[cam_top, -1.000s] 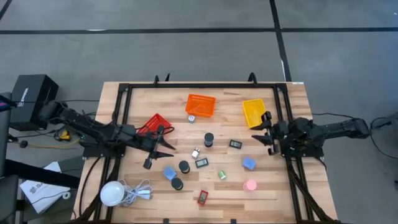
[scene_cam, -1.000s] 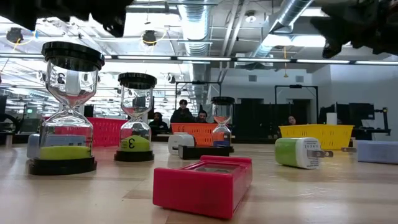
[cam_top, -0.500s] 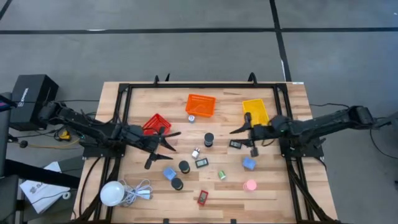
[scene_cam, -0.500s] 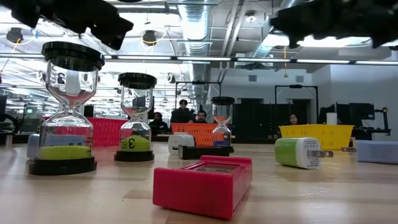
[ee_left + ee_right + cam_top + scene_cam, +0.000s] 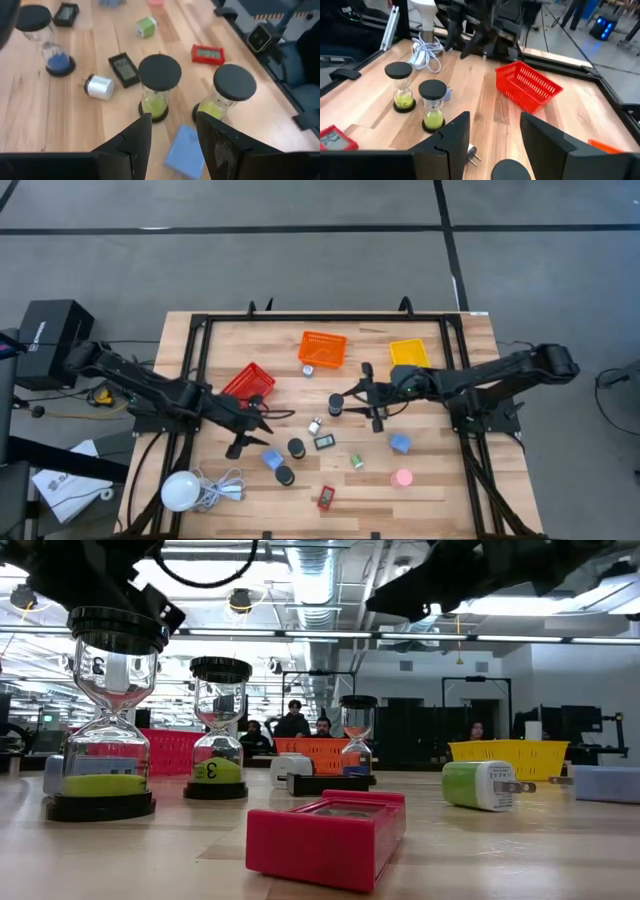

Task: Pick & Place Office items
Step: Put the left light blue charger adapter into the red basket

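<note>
Both claws hang open and empty over the tabletop (image 5: 440, 480): left claw (image 5: 262, 426) near the red basket (image 5: 248, 383), right claw (image 5: 358, 392) beside a black-capped sand timer (image 5: 335, 404).

The right gripper (image 5: 361, 393) has travelled from beside the yellow basket (image 5: 408, 354) toward mid-desk, reaching the hourglass (image 5: 335, 404); the left gripper (image 5: 262, 416) has shifted slightly.

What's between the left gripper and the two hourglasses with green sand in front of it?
A blue block, lying flat just ahead of the left gripper, short of both hourglasses. The left wrist view shows it.
</note>
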Robot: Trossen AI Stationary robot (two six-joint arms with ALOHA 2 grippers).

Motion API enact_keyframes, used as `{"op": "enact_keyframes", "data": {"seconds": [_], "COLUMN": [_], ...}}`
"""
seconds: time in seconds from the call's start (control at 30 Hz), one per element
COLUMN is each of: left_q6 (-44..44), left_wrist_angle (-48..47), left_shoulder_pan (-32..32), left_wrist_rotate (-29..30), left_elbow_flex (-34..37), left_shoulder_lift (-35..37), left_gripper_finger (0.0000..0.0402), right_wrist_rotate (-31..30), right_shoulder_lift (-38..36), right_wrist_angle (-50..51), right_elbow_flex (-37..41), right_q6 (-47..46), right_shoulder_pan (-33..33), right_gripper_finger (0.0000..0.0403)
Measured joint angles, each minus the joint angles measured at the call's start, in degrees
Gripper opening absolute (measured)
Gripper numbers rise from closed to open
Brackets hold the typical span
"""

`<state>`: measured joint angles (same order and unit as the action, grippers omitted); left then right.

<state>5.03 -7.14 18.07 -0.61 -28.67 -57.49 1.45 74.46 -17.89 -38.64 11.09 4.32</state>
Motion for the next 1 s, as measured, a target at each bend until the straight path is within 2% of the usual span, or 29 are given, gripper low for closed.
{"op": "enact_keyframes", "data": {"seconds": [0.27,0.5,0.77,1.0], "left_q6": [3.02,2.67,2.49,-1.77], "left_wrist_angle": [1.23,2.34,7.96,11.15], "left_shoulder_pan": [0.38,2.68,5.79,6.66], "left_wrist_rotate": [0.03,-0.09,-2.73,-1.89], "left_elbow_flex": [0.00,0.04,0.04,-0.01], "left_shoulder_lift": [-8.28,-13.33,-18.43,-23.85], "left_gripper_finger": [0.0171,0.0216,0.0269,0.0281], "right_wrist_rotate": [0.00,-0.01,0.00,0.00], "right_shoulder_lift": [2.84,2.34,2.34,2.36], "right_wrist_angle": [-0.13,-0.37,-0.30,-0.57], "right_elbow_flex": [-1.81,-1.84,-1.85,-1.85], "right_q6": [0.30,-0.43,-0.57,-0.57], "right_shoulder_pan": [-0.58,-1.66,-1.64,-1.79], "right_gripper_finger": [0.0190,0.0217,0.0221,0.0220]}}
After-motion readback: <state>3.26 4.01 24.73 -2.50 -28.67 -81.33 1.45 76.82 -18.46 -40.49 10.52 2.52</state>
